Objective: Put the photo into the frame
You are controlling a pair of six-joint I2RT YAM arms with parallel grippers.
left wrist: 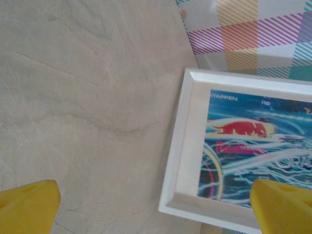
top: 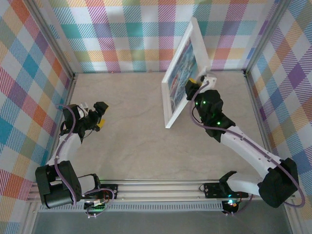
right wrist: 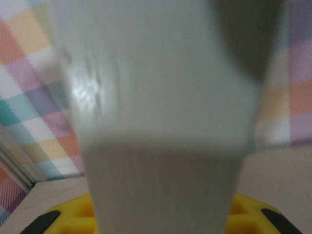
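Note:
The white frame stands on edge, tilted, on the table's far right with its lower corner on the surface. The blue, teal and white photo with a red mark sits inside it. My right gripper is shut on the frame's right edge. In the right wrist view that blurred white edge runs between the yellow fingers. My left gripper hangs open over the table at the left, apart from the frame. Its wrist view shows the frame's corner and the photo beyond its yellow fingertips.
Checked walls close in the beige table at the back and on both sides. The frame's top leans close to the back wall. A metal rail with the arm bases runs along the near edge.

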